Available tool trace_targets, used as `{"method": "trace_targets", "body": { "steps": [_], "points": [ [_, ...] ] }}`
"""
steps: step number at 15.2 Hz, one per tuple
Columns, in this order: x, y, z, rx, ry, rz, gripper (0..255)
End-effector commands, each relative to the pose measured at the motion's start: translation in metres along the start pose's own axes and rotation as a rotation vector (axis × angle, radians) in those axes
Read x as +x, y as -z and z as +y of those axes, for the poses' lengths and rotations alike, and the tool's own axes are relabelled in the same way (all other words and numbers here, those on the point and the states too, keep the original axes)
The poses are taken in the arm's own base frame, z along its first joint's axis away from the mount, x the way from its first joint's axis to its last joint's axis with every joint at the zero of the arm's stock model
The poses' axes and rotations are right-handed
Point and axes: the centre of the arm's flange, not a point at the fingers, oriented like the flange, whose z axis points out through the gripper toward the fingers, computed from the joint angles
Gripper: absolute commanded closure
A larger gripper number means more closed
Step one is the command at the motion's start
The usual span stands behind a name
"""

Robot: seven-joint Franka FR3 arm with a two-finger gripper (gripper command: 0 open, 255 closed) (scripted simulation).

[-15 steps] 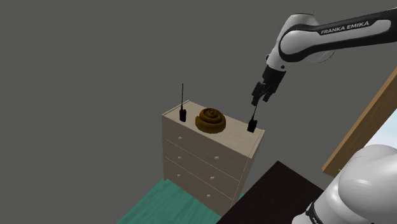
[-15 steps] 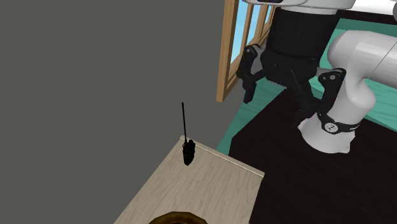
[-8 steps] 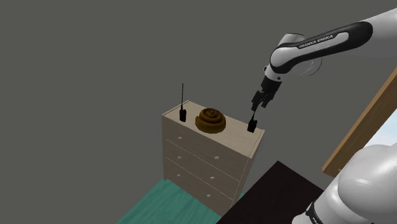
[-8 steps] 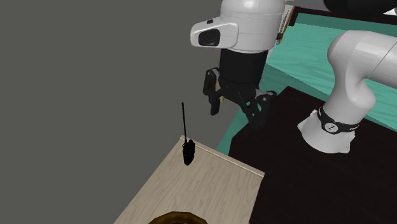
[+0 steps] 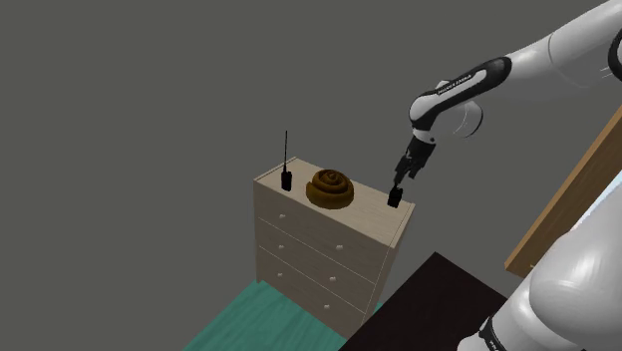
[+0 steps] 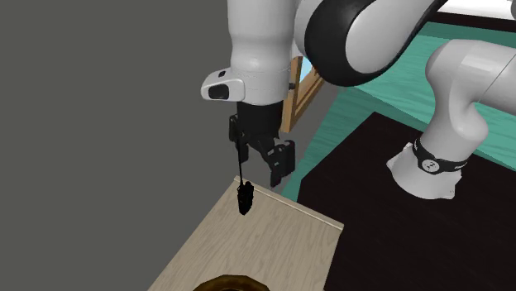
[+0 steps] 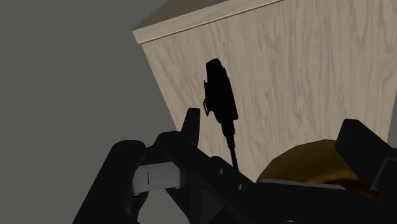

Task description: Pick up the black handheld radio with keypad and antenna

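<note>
A small black handheld radio (image 5: 395, 196) stands upright near the right-hand corner of a light wooden dresser top (image 5: 374, 212), its thin antenna pointing straight up. My gripper (image 5: 403, 172) hangs open just above it, around the top of the antenna. In the second exterior view the radio (image 6: 245, 199) stands near the dresser's far edge, with the gripper (image 6: 260, 157) right over it and the antenna rising beside one finger. In the wrist view the radio (image 7: 220, 98) lies ahead of the gripper (image 7: 277, 133), nearer to one finger (image 7: 191, 123) than the other, touching neither.
A second black radio (image 5: 285, 180) with a long antenna stands at the dresser's left corner. A brown coiled object (image 5: 330, 187) sits between the two radios. The dresser front (image 5: 319, 261) has three drawers. A wooden window frame (image 5: 568, 194) rises at the right.
The arm has stretched out toward the dresser. The open gripper moved from well off the dresser's edge to directly over the radio and came down around its antenna.
</note>
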Motion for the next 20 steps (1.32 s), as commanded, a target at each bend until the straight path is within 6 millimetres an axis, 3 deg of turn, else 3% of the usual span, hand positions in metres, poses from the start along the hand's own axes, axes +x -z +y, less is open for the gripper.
{"method": "trace_targets", "body": {
  "steps": [1,2,11,12,20],
  "points": [
    [0.005,-0.021,0.019,0.004,0.002,-0.001,0],
    [0.007,-0.028,0.027,0.006,0.002,-0.002,0],
    [0.003,-0.068,0.031,0.006,0.002,-0.002,0],
    [0.003,-0.068,0.031,0.006,0.002,-0.002,255],
    [0.003,-0.068,0.031,0.006,0.002,-0.002,255]
  ]
}}
